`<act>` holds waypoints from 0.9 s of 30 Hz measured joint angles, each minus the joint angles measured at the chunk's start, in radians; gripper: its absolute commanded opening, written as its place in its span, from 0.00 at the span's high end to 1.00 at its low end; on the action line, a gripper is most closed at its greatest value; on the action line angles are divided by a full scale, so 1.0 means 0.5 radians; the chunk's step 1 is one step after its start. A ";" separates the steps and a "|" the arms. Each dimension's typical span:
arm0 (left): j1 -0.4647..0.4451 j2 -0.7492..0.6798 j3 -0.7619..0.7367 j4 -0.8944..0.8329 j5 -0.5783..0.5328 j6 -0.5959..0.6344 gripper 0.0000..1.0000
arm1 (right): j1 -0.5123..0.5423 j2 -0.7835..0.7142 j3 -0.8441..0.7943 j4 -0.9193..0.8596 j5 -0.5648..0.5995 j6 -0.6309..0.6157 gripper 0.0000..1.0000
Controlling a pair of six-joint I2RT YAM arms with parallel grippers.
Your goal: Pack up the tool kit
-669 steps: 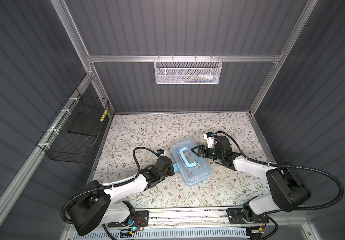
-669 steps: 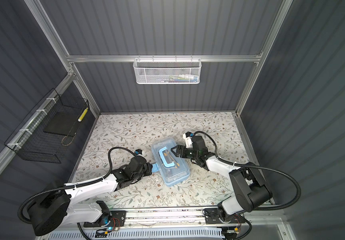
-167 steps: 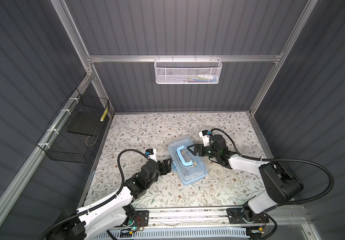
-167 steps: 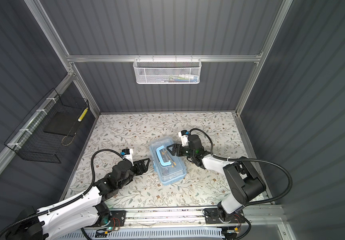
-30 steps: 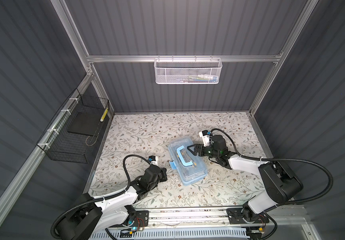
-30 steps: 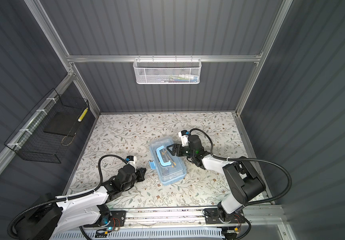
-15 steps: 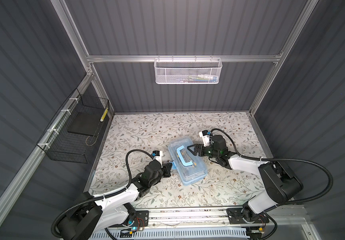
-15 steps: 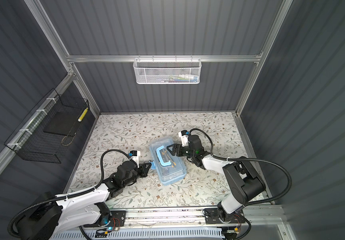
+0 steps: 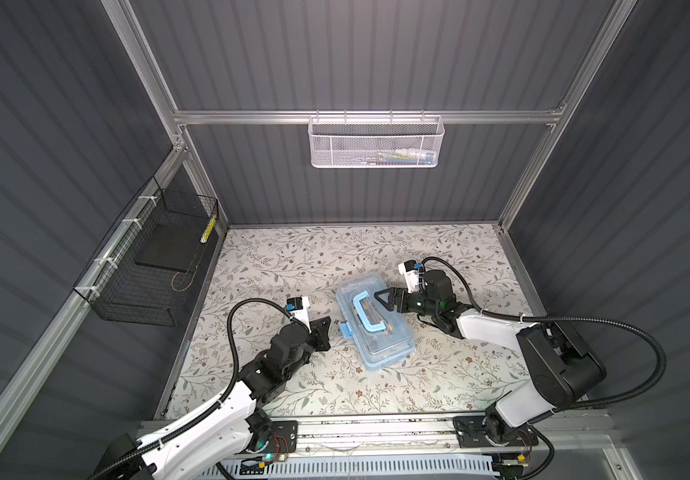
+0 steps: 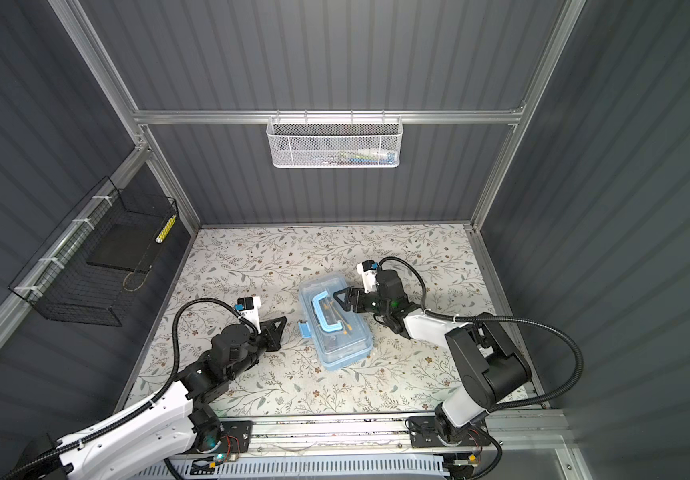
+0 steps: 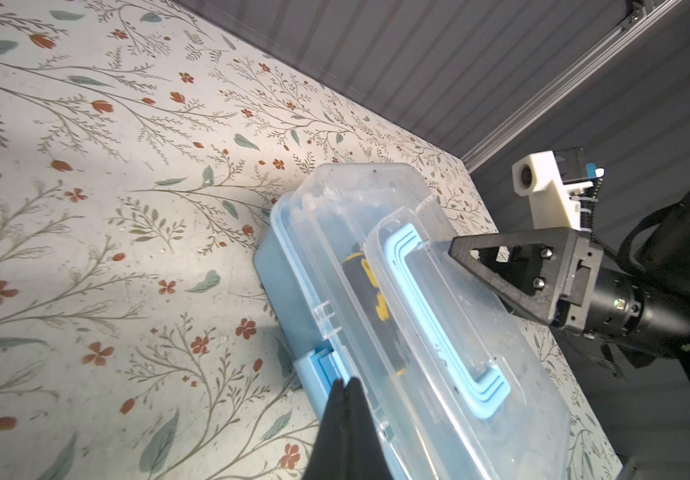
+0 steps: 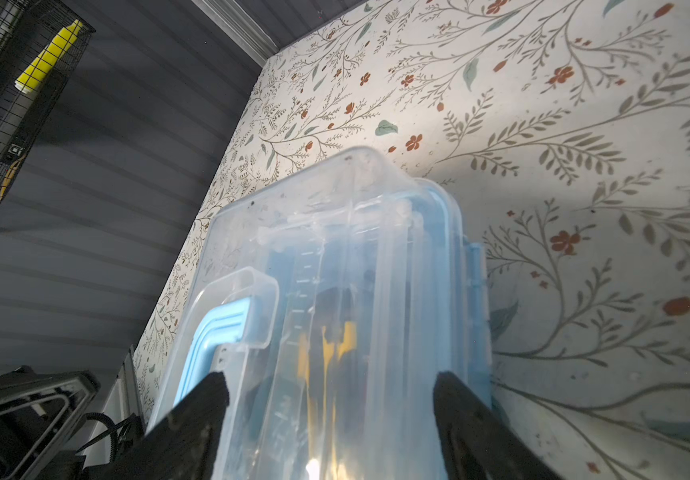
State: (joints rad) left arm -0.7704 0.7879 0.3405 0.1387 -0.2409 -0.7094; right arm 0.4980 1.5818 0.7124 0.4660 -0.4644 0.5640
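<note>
The tool kit (image 9: 376, 328) (image 10: 337, 332) is a light-blue box with a clear lid. It lies with the lid closed on the floral mat, its pale-blue handle (image 11: 439, 316) flat on top. Black and yellow tools (image 12: 326, 345) show through the lid. My left gripper (image 9: 328, 321) (image 10: 284, 321) (image 11: 345, 383) is shut and empty, its tips above and left of the blue latch (image 11: 316, 370) on the kit's left side. My right gripper (image 9: 381, 300) (image 10: 340, 300) (image 12: 331, 388) is open over the lid's far end, one finger (image 12: 206, 399) beside the handle, the other (image 12: 457, 399) near the hinge edge.
A white mesh basket (image 9: 376, 143) (image 10: 333, 143) hangs on the back wall with a few items in it. A black wire basket (image 9: 152, 270) (image 10: 98, 266) hangs on the left wall and holds a yellow item (image 12: 48, 58). Grey walls surround the mat.
My left gripper has moved up and slightly left from the kit's latch, and closed. The right arm and the kit have moved slightly left.
</note>
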 measured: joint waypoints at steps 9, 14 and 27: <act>0.000 0.359 -0.026 -0.011 0.035 -0.001 1.00 | 0.001 0.001 0.000 0.002 0.000 0.002 0.20; 0.000 0.513 -0.028 0.111 0.111 0.000 1.00 | 0.000 0.001 0.000 0.002 0.000 0.002 0.20; 0.000 0.840 -0.015 0.472 0.359 -0.001 1.00 | 0.000 0.001 0.000 0.001 0.001 0.002 0.19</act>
State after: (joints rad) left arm -0.7704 1.2079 0.3328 0.3744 -0.0616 -0.7097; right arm 0.4980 1.5822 0.7124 0.4664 -0.4641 0.5652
